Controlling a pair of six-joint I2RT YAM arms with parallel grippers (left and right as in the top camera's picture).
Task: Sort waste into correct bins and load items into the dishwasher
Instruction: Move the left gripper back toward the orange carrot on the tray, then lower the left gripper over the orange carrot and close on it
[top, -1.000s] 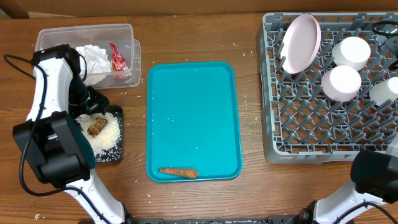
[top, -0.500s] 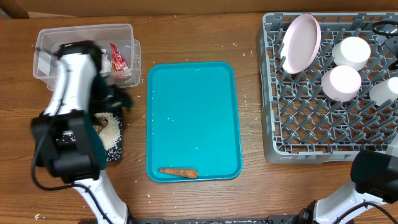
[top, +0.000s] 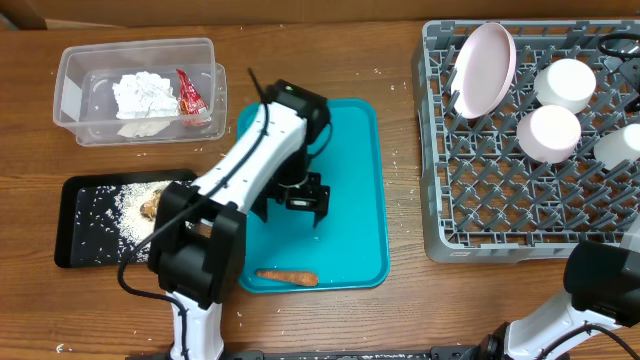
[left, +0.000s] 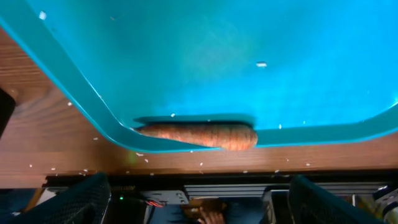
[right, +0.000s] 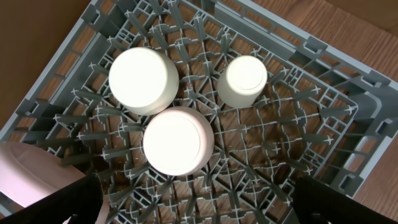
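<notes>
Left gripper (top: 297, 197) hangs over the middle of the teal tray (top: 350, 130), fingers spread wide, nothing between them. In the wrist view both fingers sit at the bottom corners, with the carrot (top: 287, 277) between them and further out. The carrot lies flat against the tray's 6 o'clock rim, toward the 7 o'clock corner, at 6 o'clock from the gripper and apart from it.

Right gripper (right: 196, 194) is spread wide too and holds nothing. It looks down on the dish rack (top: 500, 210).

The clear tub (top: 75, 70) is at 10 o'clock on the counter (top: 400, 60). Crumpled napkins (top: 142, 97) are inside it, with the red wrapper (top: 189, 93) just beside them at their 3 o'clock.

The black tray (top: 75, 245) is at 8 o'clock, below the tub. Rice (top: 125, 205) is scattered across it, and the brown chunk (top: 152, 205) sits at its 3 o'clock end, partly hidden by the left arm.

The rack fills the 3 o'clock side. A pink plate (top: 483, 68) stands on edge, tilted, near its 11 o'clock corner. Two bowls (top: 565, 83) (top: 548, 133) sit bottom up, close together, at 3 o'clock from the plate. The cup (top: 618, 145) is at the frame's 3 o'clock edge, also bottom up.
</notes>
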